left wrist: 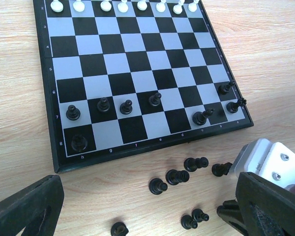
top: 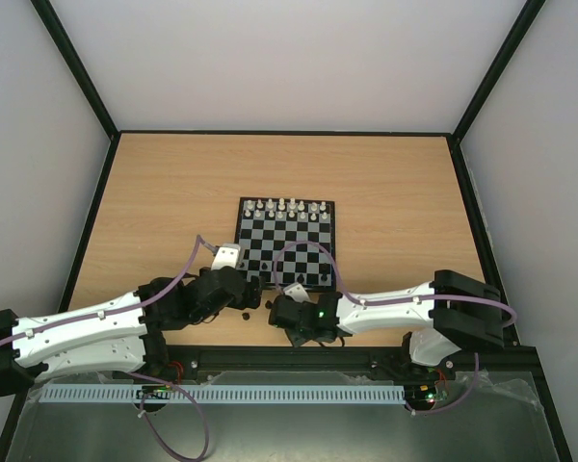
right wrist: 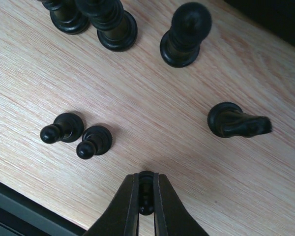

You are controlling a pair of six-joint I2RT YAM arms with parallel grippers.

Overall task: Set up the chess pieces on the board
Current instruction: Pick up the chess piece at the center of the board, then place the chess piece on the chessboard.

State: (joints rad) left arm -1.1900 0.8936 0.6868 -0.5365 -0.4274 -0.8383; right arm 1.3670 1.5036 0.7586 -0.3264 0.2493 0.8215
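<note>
The board [top: 286, 243] lies mid-table, with white pieces on its far row. In the left wrist view several black chess pieces stand on the board's [left wrist: 152, 147] near rows, such as one pawn [left wrist: 73, 113]. More lie loose on the wood just off its near edge, such as another pawn [left wrist: 157, 186]. My right gripper [right wrist: 146, 199] is shut on a small black pawn [right wrist: 146, 189], low over the table, among loose pieces [right wrist: 93, 140]. It shows in the top view [top: 275, 313] too. My left gripper [left wrist: 147, 201] is wide open and empty over the loose pieces, also seen from above [top: 246, 289].
A black knight [right wrist: 236, 123] stands right of my right gripper. Three taller pieces [right wrist: 184, 37] stand beyond it. The right arm's white wrist block [left wrist: 270, 162] sits close beside my left gripper's right finger [left wrist: 268, 209]. A black rail [top: 289, 358] runs along the near edge.
</note>
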